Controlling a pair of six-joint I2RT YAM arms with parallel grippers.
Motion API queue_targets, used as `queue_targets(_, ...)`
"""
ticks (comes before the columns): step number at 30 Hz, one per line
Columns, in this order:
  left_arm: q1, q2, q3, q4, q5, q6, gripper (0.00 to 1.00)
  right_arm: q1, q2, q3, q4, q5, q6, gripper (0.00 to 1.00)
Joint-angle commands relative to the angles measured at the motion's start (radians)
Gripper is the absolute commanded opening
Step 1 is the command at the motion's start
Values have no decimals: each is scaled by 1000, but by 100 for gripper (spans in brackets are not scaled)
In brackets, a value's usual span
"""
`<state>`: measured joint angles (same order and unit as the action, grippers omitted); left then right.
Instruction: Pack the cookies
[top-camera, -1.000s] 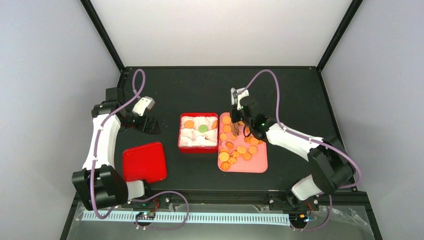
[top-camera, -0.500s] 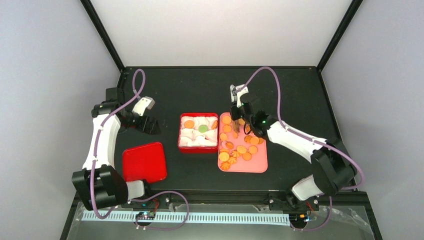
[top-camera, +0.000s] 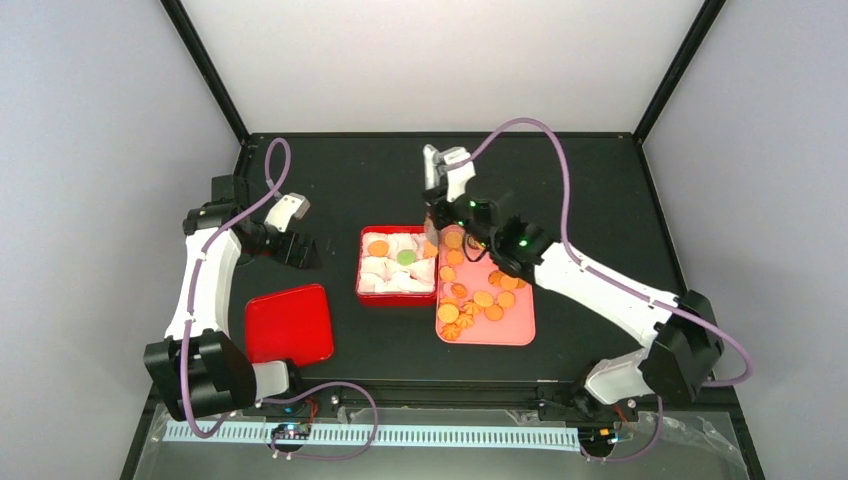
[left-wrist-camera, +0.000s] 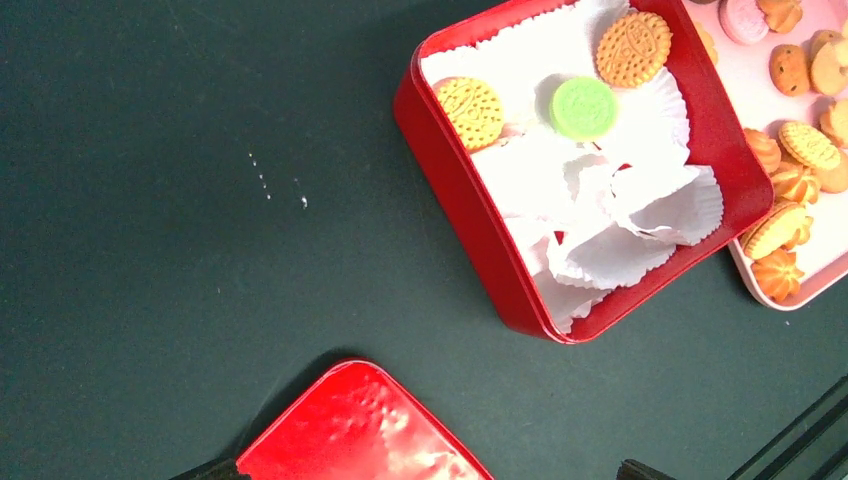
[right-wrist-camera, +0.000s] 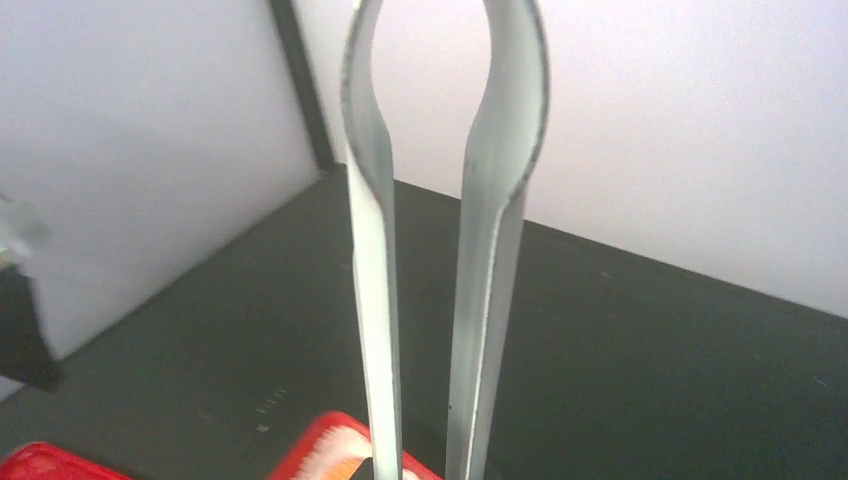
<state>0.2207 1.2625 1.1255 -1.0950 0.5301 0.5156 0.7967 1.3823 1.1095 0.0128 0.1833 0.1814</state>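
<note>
Many orange-golden cookies (top-camera: 480, 298) lie on a pink tray (top-camera: 515, 328). The red tin (top-camera: 397, 297), lined with white paper cups, holds two orange cookies (top-camera: 378, 247) and a green one (top-camera: 405, 256); the green one also shows in the left wrist view (left-wrist-camera: 584, 107). My right gripper (top-camera: 437, 222) hangs over the tin's far right corner, shut on metal tongs (right-wrist-camera: 480, 250). The tongs' blades stand apart, with no cookie between the parts that show. My left gripper (top-camera: 300, 250) is open and empty, left of the tin.
The red lid (top-camera: 288, 324) lies flat at the front left, and it also shows in the left wrist view (left-wrist-camera: 370, 430). The pink tray touches the tin's right side. Black frame posts stand at the table's back corners.
My right arm has swung left and back with the tongs, from over the pink tray to the tin's far right corner. The left arm has not moved.
</note>
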Motion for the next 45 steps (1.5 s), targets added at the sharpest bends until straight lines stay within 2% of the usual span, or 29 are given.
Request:
queue_targets(1, 5, -15, 7, -13, -7, 1, 99, 81, 106, 107, 43, 1, -2, 1)
queue_targets(9, 5, -23, -2, -13, -15, 4, 99, 173, 389, 355, 42, -6, -10, 1)
queue_targets(17, 5, -32, -10, -9, -23, 14, 99, 176, 542, 496, 22, -5, -8, 4)
queue_targets(19, 5, -34, -13, -8, -31, 17, 99, 176, 559, 505, 26, -17, 1, 7)
queue_targets(22, 5, -35, -15, -8, -39, 25, 99, 176, 578, 508, 31, -16, 16, 19)
queue_targets(26, 5, -35, -14, -6, -42, 25, 99, 175, 590, 509, 35, -15, 28, 27)
queue_targets(28, 5, -36, -13, -5, -41, 24, 99, 175, 589, 510, 38, -13, 30, 30)
queue_targets(35, 5, -35, -9, -7, -33, 22, 99, 173, 518, 468, 43, 19, 31, 30)
queue_targets(45, 6, -26, 4, -5, -14, 14, 99, 130, 115, 67, 92, 111, 32, 33)
